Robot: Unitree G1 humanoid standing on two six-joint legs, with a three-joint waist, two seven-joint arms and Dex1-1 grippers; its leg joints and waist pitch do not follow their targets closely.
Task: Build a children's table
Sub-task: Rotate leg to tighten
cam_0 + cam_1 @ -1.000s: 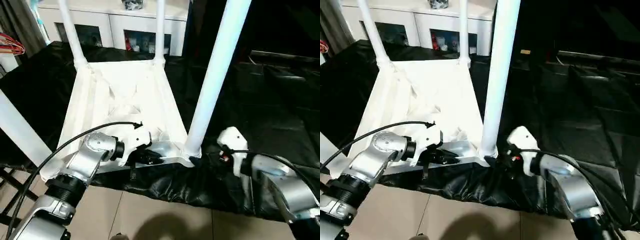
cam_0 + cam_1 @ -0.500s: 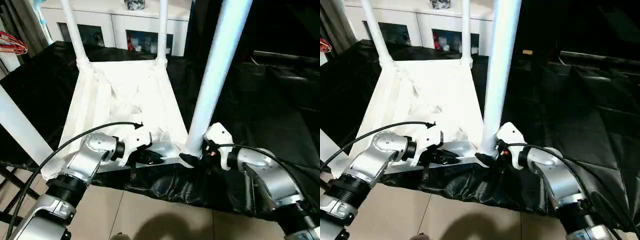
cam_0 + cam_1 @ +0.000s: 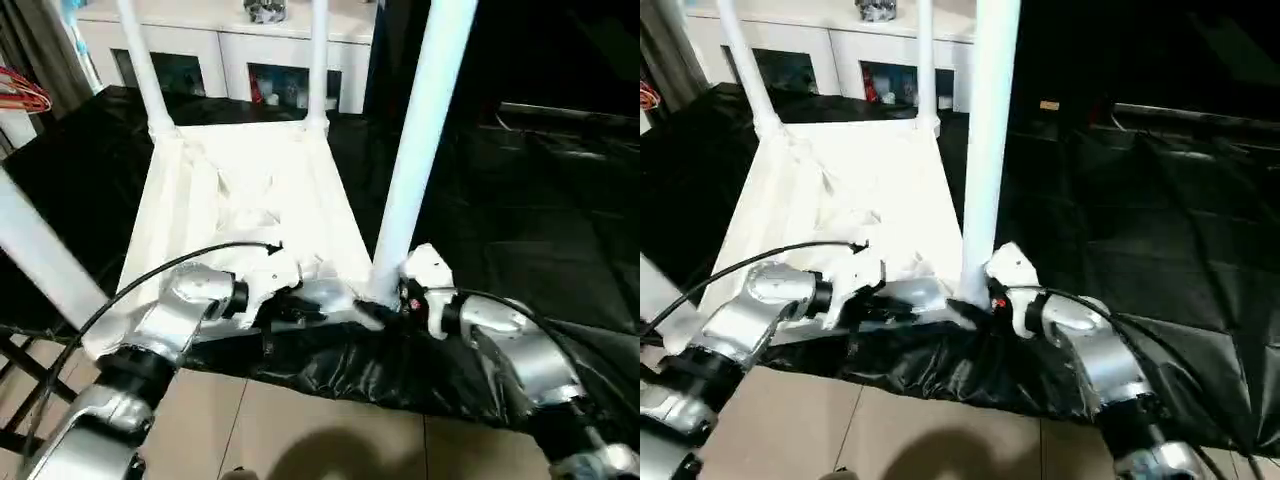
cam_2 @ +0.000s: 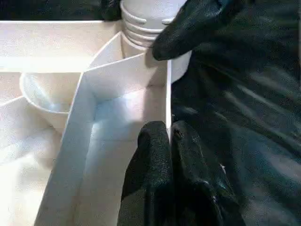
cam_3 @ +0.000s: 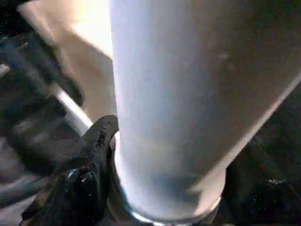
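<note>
Upturned white plastic table top (image 3: 250, 200) centre frame. L gripper (image 4: 169, 141) pinched shut on near rim. R gripper (image 3: 385, 312), beside a sec ago, now closing round tall white tapered leg (image 3: 415, 150) base, lower centre; likely seating it.

Left fingers (image 4: 160, 160) pinched on table rim (image 4: 168, 101)
</note>
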